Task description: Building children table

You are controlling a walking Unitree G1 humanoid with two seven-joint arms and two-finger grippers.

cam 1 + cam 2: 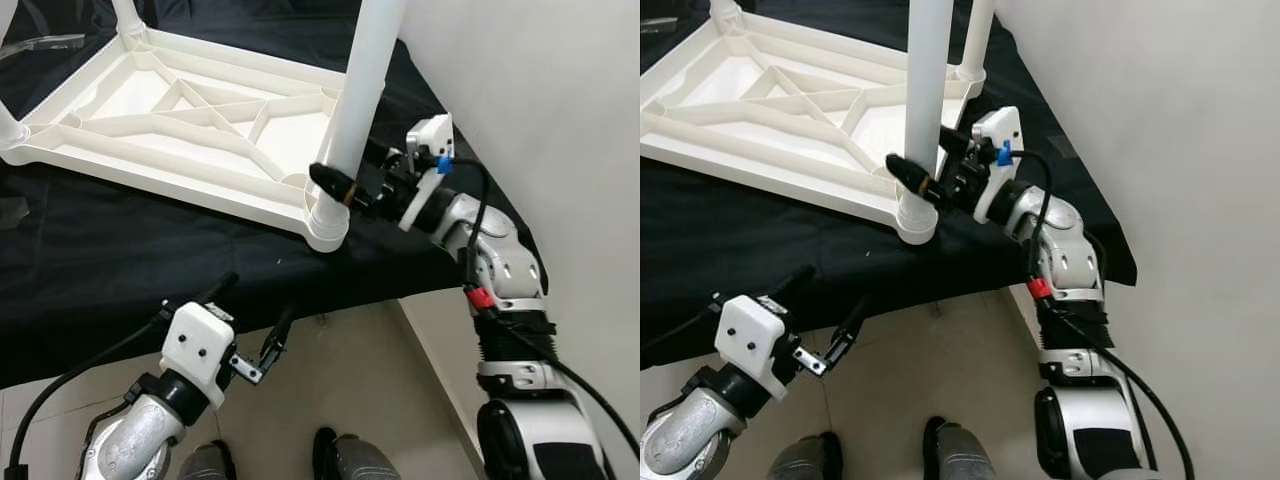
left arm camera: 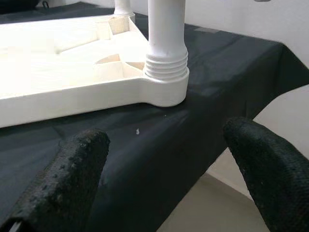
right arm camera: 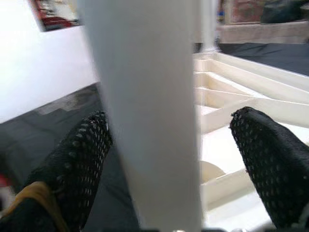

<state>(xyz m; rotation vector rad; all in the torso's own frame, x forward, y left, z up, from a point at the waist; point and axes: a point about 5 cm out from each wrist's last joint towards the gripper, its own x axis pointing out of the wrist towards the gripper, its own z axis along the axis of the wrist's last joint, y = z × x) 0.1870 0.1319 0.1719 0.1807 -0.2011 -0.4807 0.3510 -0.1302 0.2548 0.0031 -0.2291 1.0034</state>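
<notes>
Right gripper (image 1: 335, 185): reaches in from the right, low on the upright table leg (image 1: 362, 95), just above its base; the jaws stand either side of the leg. In the right wrist view the two black fingers (image 3: 77, 164) flank the white tube; the nearer one lies against it, while a gap shows between the leg and the other, so whether the grip is closed cannot be told.

Left gripper (image 1: 255, 325): hangs by the surface's front edge, a little above its level; jaws spread wide, holding and touching nothing. In the left wrist view its fingertips (image 2: 72, 179) frame the threaded foot of the leg from a distance.

Table top (image 1: 180, 120): white plastic, upside down, ribbed underside facing up, lying flat on the surface.

Corner socket (image 1: 327, 222): at the table top's near right corner; the leg stands upright in it, threads visible at the joint.

Other legs (image 1: 978, 35): one more stands at each of the other three corners.

Surface (image 1: 120, 250): covered with a black cloth that hangs over the front edge.

Room: white wall (image 1: 550, 90) at right, pale floor (image 1: 380, 380) below.
</notes>
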